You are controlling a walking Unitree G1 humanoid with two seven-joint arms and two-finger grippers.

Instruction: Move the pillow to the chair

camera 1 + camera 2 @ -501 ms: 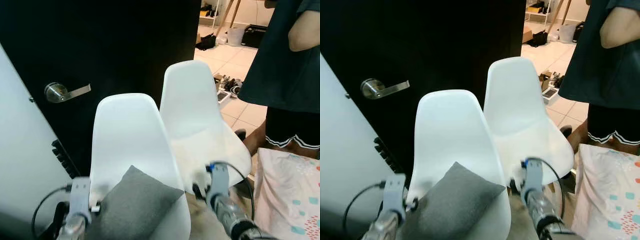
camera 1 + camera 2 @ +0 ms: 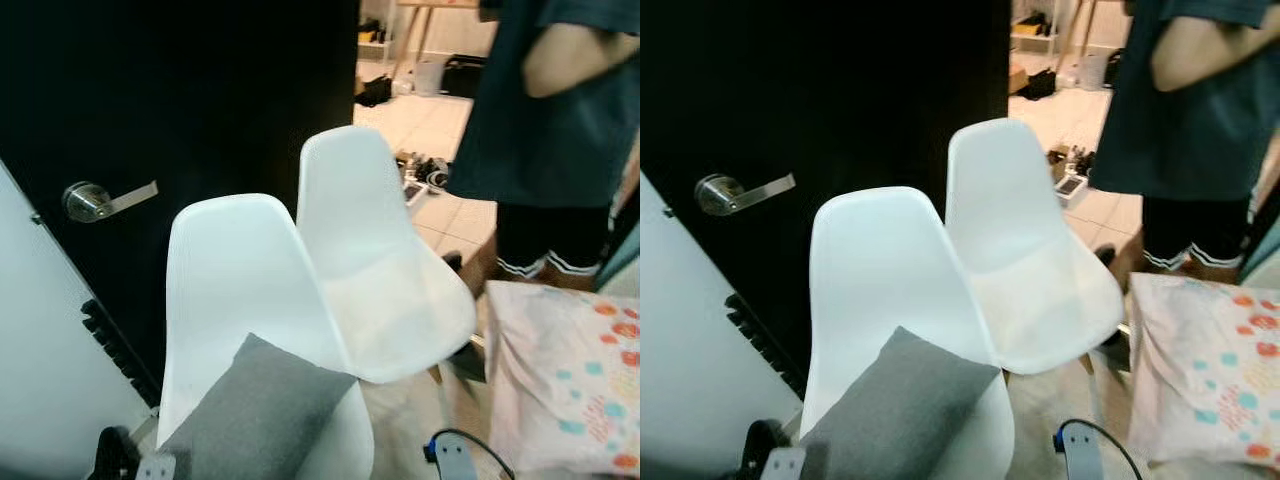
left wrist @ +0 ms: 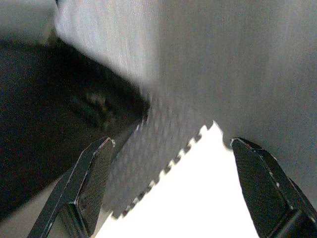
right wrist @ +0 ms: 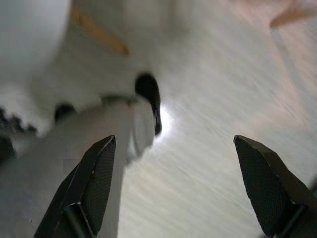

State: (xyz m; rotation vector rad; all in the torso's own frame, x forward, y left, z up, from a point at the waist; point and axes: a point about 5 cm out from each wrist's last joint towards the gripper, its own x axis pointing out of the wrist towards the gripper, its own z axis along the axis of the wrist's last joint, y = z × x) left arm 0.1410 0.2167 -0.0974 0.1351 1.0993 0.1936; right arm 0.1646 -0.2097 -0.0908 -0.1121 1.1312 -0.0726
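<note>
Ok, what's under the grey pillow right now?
The grey fabric pillow lies on the seat of the nearer white moulded plastic chair, leaning toward its backrest. The seat surface beneath it is covered, so anything between pillow and seat can't be seen.

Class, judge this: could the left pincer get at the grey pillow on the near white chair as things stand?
Probably yes: the left pincer is open, the grey pillow lies just ahead on the near white chair, nothing between.

Grey pillow (image 2: 258,412) lying tilted on near white chair (image 2: 230,270) seat
</note>
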